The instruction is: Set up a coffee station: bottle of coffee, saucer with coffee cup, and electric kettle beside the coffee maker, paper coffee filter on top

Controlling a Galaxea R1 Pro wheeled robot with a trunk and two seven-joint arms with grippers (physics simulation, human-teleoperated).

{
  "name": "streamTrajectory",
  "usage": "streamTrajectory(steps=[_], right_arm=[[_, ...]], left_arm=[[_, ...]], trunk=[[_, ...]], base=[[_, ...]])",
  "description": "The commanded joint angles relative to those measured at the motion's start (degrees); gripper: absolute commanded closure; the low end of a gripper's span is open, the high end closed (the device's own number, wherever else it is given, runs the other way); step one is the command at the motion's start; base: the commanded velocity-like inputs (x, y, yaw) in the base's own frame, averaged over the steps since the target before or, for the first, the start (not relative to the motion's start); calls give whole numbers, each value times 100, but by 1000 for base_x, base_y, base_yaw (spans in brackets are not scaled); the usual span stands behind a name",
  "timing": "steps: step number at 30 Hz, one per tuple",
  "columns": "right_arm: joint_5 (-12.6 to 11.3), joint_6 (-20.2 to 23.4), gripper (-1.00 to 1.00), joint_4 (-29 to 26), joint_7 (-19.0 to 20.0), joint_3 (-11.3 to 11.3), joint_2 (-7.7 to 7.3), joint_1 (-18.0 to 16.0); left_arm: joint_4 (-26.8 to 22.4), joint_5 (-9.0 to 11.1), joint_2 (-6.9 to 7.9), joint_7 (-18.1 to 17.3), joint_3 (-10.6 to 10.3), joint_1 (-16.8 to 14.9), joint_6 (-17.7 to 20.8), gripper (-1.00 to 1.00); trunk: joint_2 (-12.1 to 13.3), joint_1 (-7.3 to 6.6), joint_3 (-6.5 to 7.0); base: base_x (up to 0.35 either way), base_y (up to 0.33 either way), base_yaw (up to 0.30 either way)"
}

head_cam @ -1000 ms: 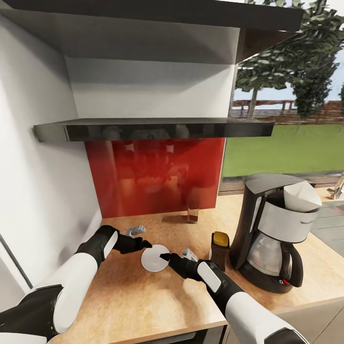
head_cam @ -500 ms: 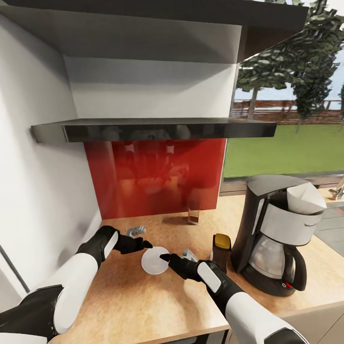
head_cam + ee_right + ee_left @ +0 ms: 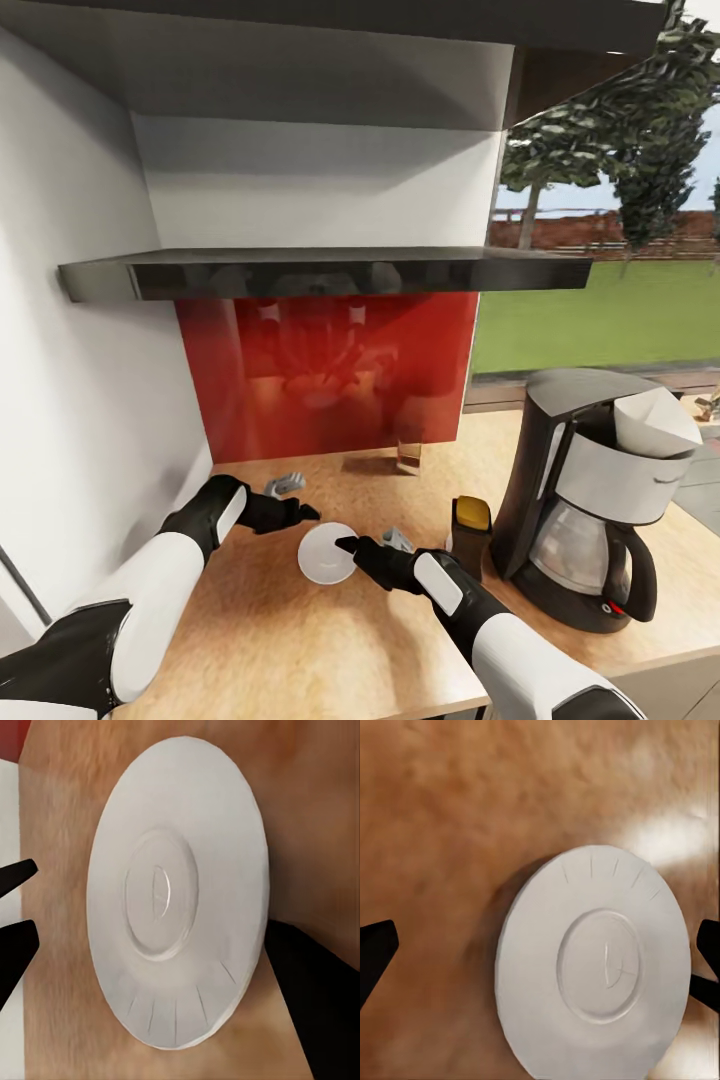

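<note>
Saucer (image 3: 327, 553) flat on the kitchen countertop (image 3: 300, 640), bare, at 9 o'clock from the bottle of coffee (image 3: 470, 532). Left gripper (image 3: 300, 513) at its 11 o'clock edge, jaws apart, black fingertips (image 3: 375, 952) flanking the dish without contact. Right gripper (image 3: 350, 545) at its 3 o'clock rim, jaws apart. Coffee maker (image 3: 590, 500) just right of the bottle, paper coffee filter (image 3: 655, 422) resting in its top. Kitchen shelf (image 3: 320, 272) above at 12 o'clock.

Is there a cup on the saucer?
No, the saucer lies bare on the countertop, its round middle empty.
</note>
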Motion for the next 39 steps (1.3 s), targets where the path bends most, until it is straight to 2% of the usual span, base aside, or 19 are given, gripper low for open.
streamTrajectory(steps=[1,4,6,18,20,22,23,29,39], right_arm=[[33,16,-100,9,6,11,0,-1],[33,14,-100,27,3,9,0,-1],[38,13,-100,94,8,10,0,-1],[41,16,-100,140,20,11,0,-1],[41,16,-100,142,20,11,0,-1],[41,16,-100,142,20,11,0,-1],[41,16,-100,142,20,11,0,-1],[41,16,-100,143,20,11,0,-1],[41,16,-100,143,20,11,0,-1]], left_arm=[[-7,69,-1,-23,35,-2,30,-100],[-3,374,-1,3,28,12,23,-100],[-5,445,2,8,28,15,22,-100],[-2,528,4,10,35,122,22,-100],[-4,576,1,10,36,157,22,-100],[-7,783,10,10,30,208,22,-100],[-7,817,15,10,29,215,22,-100],[-7,881,36,6,28,231,14,-100],[-7,1200,30,1,28,235,-9,-100]], trunk=[[-6,3,-6],[-6,3,-6],[-6,3,-6],[-6,3,-6],[-6,3,-6],[-6,3,-6],[-6,3,-6],[-6,3,-6],[-6,3,-6]], base=[[3,1,0],[1,0,0],[0,0,0],[0,0,0],[0,0,0],[0,0,0],[0,0,0],[0,0,0],[0,0,0]])
